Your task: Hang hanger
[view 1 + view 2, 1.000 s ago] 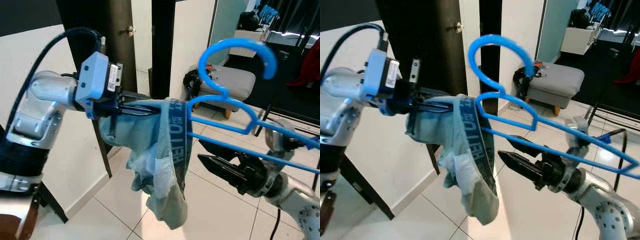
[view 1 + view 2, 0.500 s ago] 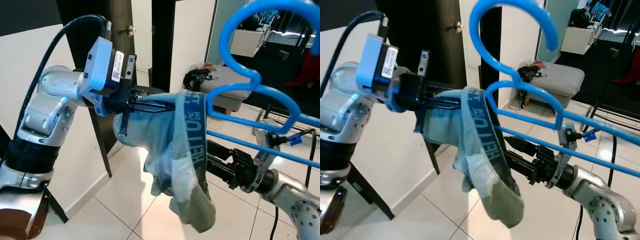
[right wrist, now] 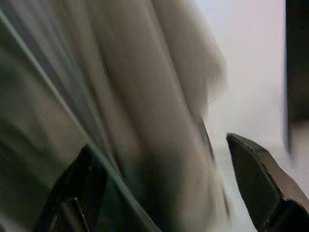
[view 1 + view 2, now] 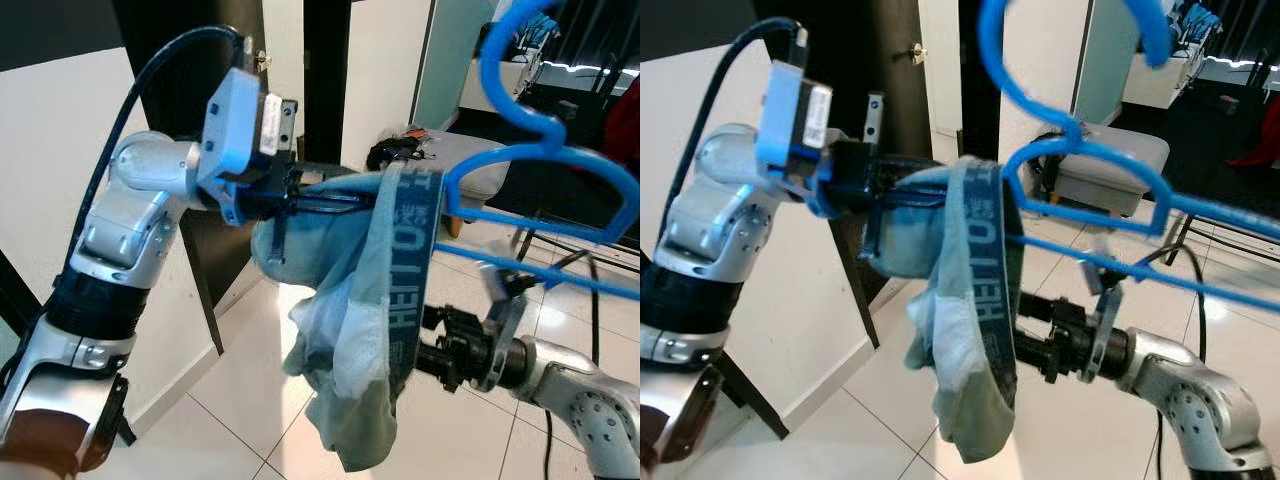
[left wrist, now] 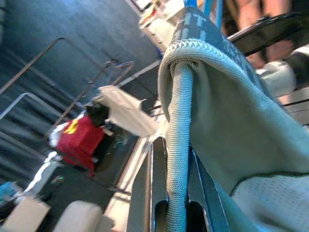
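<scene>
Left gripper [image 4: 335,197] stays pinched on the underwear's leg-side cloth. Blue hanger [image 4: 545,165] has risen higher, beside it; right gripper [image 3: 164,179], fingers spread, has pushed into the cloth.

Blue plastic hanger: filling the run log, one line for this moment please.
blue plastic hanger: carrying pale green underwear | left gripper: shut on leg-side cloth | right gripper: open, against fabric

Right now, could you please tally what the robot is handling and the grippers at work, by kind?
Blue hanger: 1
Pale green garment draped on it: 1
Grippers: 2, the left gripper and the right gripper
Total: 4
</scene>
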`<state>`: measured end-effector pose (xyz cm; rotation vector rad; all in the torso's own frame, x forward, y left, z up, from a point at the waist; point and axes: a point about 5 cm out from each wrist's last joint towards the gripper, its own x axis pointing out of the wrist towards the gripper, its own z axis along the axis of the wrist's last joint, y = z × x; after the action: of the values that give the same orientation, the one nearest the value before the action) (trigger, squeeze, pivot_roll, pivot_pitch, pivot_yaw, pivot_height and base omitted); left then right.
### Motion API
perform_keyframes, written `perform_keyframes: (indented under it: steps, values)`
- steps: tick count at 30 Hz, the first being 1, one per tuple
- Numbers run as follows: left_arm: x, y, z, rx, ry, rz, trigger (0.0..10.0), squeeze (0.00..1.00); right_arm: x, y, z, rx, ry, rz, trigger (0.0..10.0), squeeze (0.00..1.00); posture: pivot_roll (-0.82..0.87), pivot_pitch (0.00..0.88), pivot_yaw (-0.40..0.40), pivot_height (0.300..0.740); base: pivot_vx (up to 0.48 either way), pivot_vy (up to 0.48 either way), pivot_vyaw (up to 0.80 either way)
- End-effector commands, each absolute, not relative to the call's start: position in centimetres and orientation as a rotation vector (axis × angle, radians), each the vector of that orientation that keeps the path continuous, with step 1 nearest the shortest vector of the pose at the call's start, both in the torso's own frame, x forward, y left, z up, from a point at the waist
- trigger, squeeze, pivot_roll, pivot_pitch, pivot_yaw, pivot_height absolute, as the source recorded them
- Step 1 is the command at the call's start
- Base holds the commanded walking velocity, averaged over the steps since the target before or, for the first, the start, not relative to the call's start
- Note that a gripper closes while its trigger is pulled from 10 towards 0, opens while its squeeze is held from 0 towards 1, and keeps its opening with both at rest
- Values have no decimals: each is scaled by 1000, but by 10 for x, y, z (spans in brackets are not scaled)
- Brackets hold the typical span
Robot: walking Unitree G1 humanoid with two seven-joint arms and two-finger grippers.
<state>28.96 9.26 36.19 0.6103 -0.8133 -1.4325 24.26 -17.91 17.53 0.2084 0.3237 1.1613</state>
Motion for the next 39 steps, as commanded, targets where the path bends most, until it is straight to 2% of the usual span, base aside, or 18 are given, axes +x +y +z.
perform_keyframes:
  steps: [1,5,8,14,15,17,18,19,30,39]
  values:
    - [290,92,367,617,-843,-1406,10000,0,241,-179,167,193,375,1143,10000,0,173,0,18,740,0,0,0]
    - [297,104,377,642,-858,-1304,10000,0,234,-198,140,96,589,1009,10000,0,171,0,16,740,0,0,0]
    - [301,113,380,673,-851,-1258,10000,0,231,-208,132,89,654,933,10000,0,169,0,17,740,0,0,0]
    - [307,126,375,732,-809,-1202,10000,0,239,-233,130,95,656,728,10000,0,160,0,21,740,0,0,0]
    - [310,131,367,768,-778,-1188,10000,0,245,-245,132,120,633,638,9294,0,160,0,21,740,0,0,0]
    - [312,134,362,793,-756,-1180,10000,0,248,-253,134,139,616,580,9294,0,160,0,21,740,0,0,0]
    - [313,137,357,813,-731,-1174,10000,0,252,-262,136,167,588,513,1137,0,151,0,26,740,0,0,0]
    - [315,141,347,835,-692,-1174,10000,0,256,-274,140,218,541,438,0,0,151,0,26,740,0,0,0]
    - [313,160,311,871,-554,-1211,10000,0,263,-325,170,452,301,192,0,0,154,0,25,740,0,0,0]
    - [312,151,289,924,-503,-1238,10000,0,271,-325,183,514,219,167,0,0,153,0,25,740,0,0,0]
